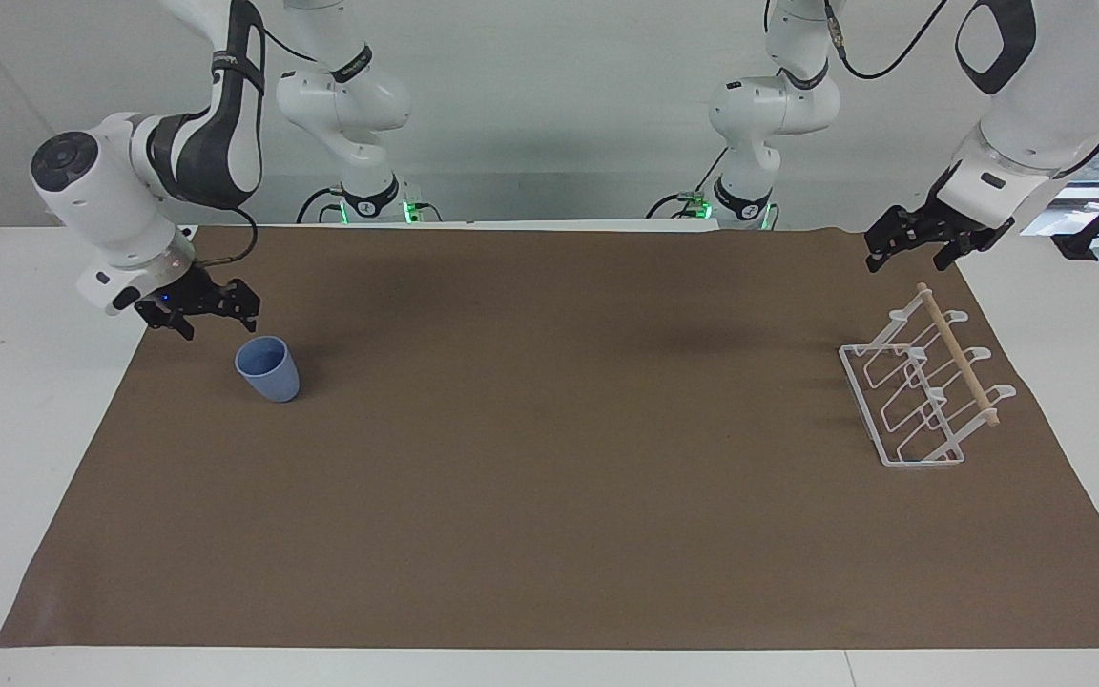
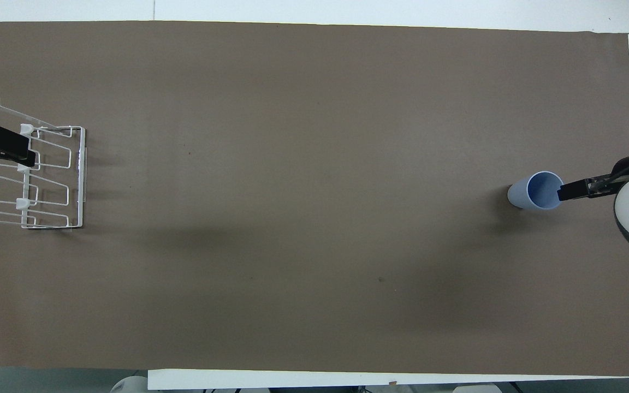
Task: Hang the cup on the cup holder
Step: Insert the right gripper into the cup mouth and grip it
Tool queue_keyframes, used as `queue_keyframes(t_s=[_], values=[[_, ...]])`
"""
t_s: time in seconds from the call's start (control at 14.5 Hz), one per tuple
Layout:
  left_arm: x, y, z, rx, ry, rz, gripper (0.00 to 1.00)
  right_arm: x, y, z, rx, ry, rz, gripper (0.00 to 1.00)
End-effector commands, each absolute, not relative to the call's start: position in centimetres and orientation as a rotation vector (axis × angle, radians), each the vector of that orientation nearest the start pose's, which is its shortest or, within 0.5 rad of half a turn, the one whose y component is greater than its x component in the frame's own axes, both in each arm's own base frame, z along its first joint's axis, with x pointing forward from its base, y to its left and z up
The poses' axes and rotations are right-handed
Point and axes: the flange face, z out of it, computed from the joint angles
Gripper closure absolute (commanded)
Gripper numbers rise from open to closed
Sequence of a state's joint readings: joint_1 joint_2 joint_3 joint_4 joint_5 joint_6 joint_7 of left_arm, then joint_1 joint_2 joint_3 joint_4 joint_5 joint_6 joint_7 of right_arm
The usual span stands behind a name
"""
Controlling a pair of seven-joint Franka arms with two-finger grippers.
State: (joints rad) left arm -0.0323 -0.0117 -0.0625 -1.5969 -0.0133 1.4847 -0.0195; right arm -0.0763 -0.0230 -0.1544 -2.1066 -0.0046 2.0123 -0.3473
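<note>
Right tool beside the cup, left tool waiting over the cup holder

You have a brown mat (image 1: pixel 549 496) covering most of the white table (image 1: pixel 25 401), and nothing lies between the light blue cup (image 1: pixel 268 369) and the cup holder (image 1: pixel 922 391), which sit well apart at the two ends; the cup stands upright with its mouth up, a smooth handleless tumbler narrowing to its base, at the right arm's end, while the white wire rack with slanted looped prongs and a pale wooden rod across the top sits at the left arm's end; your right tool (image 1: pixel 214 315) hangs just beside the cup's rim with its fingers apart and no contact visible, and your left tool (image 1: pixel 910 250) waits in the air above the rack's middle, fingers apart too
</note>
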Motion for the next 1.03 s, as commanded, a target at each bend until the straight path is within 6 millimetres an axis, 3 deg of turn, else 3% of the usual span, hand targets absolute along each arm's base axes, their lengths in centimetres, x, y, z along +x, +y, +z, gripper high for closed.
queue_keyframes(t_s=[0.0,0.28,0.41,0.62,0.69,0.83,0.96], values=[[53.2,-5.2,61.4,-3.13,0.125,0.171,0.0,52.0,-12.2,39.6,-3.108,-0.208,0.062,0.03],[53.2,-5.2,61.4,-3.13,0.125,0.166,0.0,51.7,-11.8,36.1,-3.106,-0.217,0.091,0.06],[53.2,-5.2,61.4,-3.13,0.123,0.166,0.0,51.3,-11.7,35.0,-3.104,-0.278,0.077,0.14],[53.2,-4.9,61.4,-3.131,0.118,0.166,0.0,50.8,-11.7,33.8,-3.099,-0.313,0.084,0.38],[53.3,-4.8,61.4,-3.131,0.113,0.166,0.0,50.8,-11.7,33.8,-3.098,-0.322,0.084,0.5],[53.3,-4.7,61.4,-3.131,0.113,0.166,0.0,50.9,-11.4,33.8,-3.098,-0.341,0.082,0.87],[53.3,-4.7,61.4,-3.131,0.108,0.166,0.0,51.2,-11.3,33.9,-3.098,-0.348,0.08,0.99]])
